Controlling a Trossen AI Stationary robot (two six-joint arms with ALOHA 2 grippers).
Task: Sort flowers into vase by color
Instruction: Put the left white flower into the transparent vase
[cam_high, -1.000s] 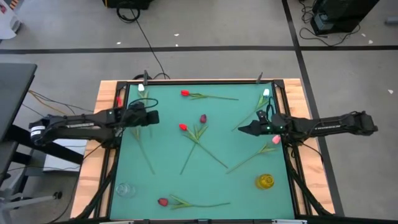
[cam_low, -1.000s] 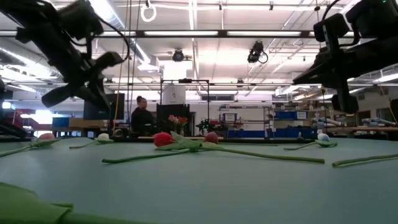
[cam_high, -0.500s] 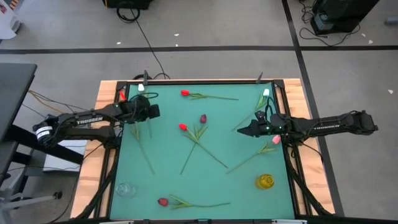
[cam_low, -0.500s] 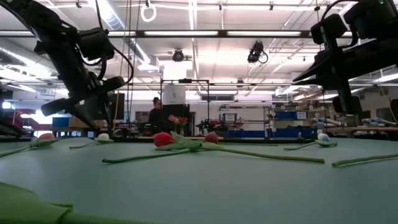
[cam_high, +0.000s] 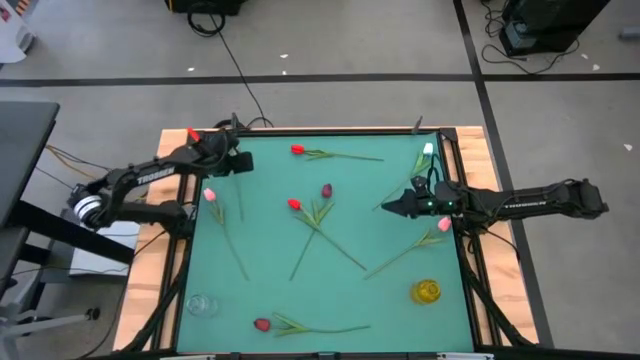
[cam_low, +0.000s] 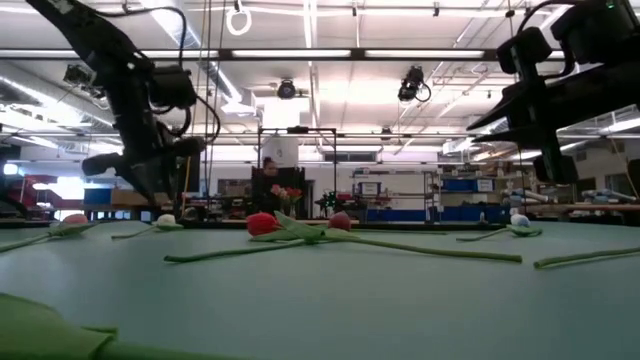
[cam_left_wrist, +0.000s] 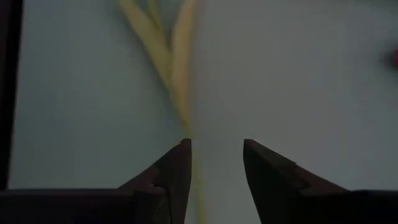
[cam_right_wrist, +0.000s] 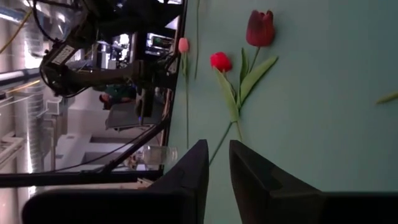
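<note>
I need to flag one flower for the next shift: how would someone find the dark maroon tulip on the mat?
Start at the green mat and go to its middle, where two flowers cross stems. The dark maroon tulip is the head on the side nearer the right arm, just beside a red tulip. Its head is deep wine-dark, while every other head is bright red, pink or white.

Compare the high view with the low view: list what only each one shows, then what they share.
Only the high view shows the yellow vase, the clear vase and the red tulip near them.

Only the low view shows the room behind, with a person and ceiling lights.

Both show the green mat, the crossed red tulip and maroon tulip, and both pincers.
</note>
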